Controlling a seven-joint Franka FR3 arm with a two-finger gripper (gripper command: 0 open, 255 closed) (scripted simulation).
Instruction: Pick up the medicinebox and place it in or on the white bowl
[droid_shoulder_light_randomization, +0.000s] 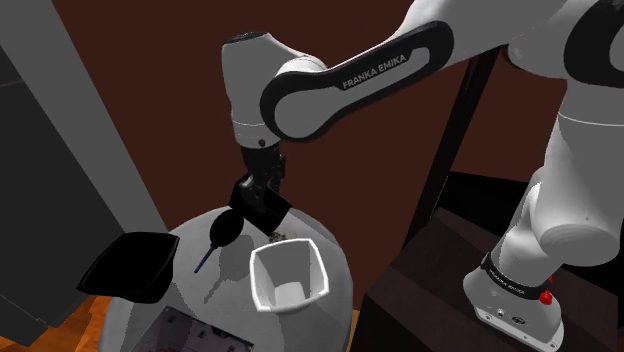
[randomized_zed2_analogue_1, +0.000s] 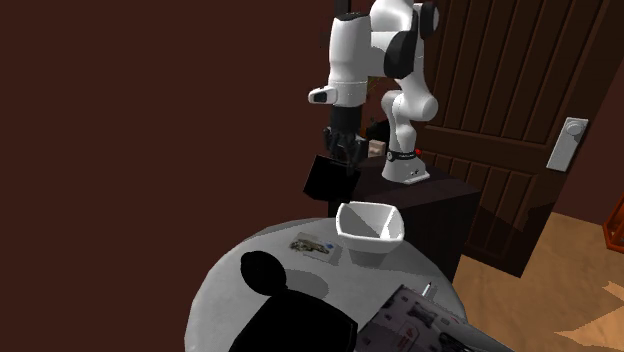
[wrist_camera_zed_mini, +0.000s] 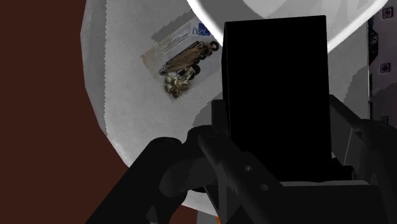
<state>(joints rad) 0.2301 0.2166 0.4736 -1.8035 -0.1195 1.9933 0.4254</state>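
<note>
The claw (wrist_camera_zed_mini: 280, 130) is clenched on the medicinebox (wrist_camera_zed_mini: 275, 70), a plain black box standing upright between the two fingers, one face turned to the wrist camera. In the shoulder view the claw (droid_shoulder_light_randomization: 258, 190) hangs under the bent white arm with the medicinebox (droid_shoulder_light_randomization: 268, 210) clear of the round grey counter (droid_shoulder_light_randomization: 340, 270). It is lifted and not in the bowl.

The white bowl (droid_shoulder_light_randomization: 262, 285), squarish with tall walls, stands on the counter at about 5 o'clock from the claw in the shoulder view. Its inside is bare. In the wrist view its pale rim (wrist_camera_zed_mini: 356, 19) curves just beyond the top of the box.

A small printed card with a keychain (wrist_camera_zed_mini: 181, 60) lies flat on the counter (wrist_camera_zed_mini: 114, 76), at 10 o'clock from the box in the wrist view. In the second exterior view the same card (randomized_zed2_analogue_1: 315, 244) lies at 6 o'clock from the held medicinebox (randomized_zed2_analogue_1: 325, 181) and at 8 o'clock from the bowl (randomized_zed2_analogue_1: 372, 238).

Farther out in the shoulder view, a black spoon-like thing with a blue handle (droid_shoulder_light_randomization: 222, 232) lies at 8 o'clock from the claw. Beyond it in the same direction, a black tray (droid_shoulder_light_randomization: 128, 265) sits at the counter's edge.

The dark stand (droid_shoulder_light_randomization: 420, 290) is at 4 o'clock, and in the second exterior view a wooden plank door (randomized_zed2_analogue_1: 500, 100) stands behind it at 3 o'clock from the claw (randomized_zed2_analogue_1: 343, 150)
</note>
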